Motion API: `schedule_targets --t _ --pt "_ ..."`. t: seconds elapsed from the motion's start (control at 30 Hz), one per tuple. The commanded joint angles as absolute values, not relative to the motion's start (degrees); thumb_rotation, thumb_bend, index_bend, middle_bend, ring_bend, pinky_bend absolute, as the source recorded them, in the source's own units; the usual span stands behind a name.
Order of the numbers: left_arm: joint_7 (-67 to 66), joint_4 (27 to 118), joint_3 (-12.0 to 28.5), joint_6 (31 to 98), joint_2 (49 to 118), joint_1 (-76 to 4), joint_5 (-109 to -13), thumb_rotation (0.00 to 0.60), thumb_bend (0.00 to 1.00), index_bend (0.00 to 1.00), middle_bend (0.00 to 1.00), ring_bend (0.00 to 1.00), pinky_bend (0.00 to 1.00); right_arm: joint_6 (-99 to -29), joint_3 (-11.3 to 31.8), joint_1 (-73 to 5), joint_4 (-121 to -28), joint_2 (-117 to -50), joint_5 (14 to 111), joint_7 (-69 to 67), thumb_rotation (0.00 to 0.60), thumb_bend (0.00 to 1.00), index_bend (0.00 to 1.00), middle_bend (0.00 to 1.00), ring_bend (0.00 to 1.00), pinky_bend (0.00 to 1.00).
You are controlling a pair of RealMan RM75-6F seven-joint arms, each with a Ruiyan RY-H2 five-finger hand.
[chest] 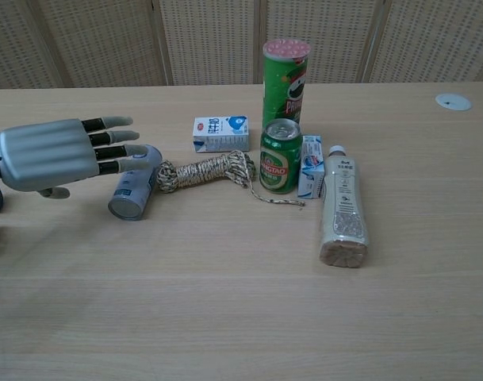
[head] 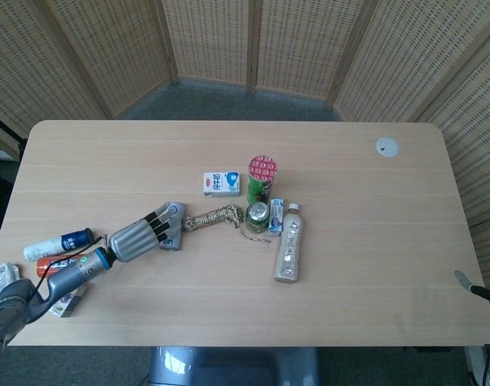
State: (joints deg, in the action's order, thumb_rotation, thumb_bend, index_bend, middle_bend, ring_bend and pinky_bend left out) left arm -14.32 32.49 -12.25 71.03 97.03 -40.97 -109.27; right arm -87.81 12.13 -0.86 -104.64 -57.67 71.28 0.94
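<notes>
the small can [chest: 136,190] lies between the left hand [chest: 47,153] and the rope bundle [chest: 205,171], touching the rope's left end

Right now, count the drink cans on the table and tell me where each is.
3: an upright green can in front of the tall green tube, a blue-grey can lying beside the left hand, and a red can lying by the left forearm. Others may be hidden.
</notes>
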Motion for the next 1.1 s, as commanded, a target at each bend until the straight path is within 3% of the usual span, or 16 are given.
schedule_targets --t 0.03,1.1 --pt "-14.08 31.72 -12.74 71.59 97.11 -40.28 -109.43 0.6 0.0 0.0 0.0 0.0 0.0 -87.62 12.0 -0.98 -104.67 -57.79 71.37 1.09 0.573 0.0 0.0 0.0 0.0 0.0" --pt "-17.65 28.94 -12.36 66.32 102.56 -42.88 -107.7 0.6 0.0 0.0 0.0 0.0 0.0 -86.74 11.87 -1.16 -104.21 -57.25 70.99 -0.53 0.571 0.0 0.0 0.0 0.0 0.0"
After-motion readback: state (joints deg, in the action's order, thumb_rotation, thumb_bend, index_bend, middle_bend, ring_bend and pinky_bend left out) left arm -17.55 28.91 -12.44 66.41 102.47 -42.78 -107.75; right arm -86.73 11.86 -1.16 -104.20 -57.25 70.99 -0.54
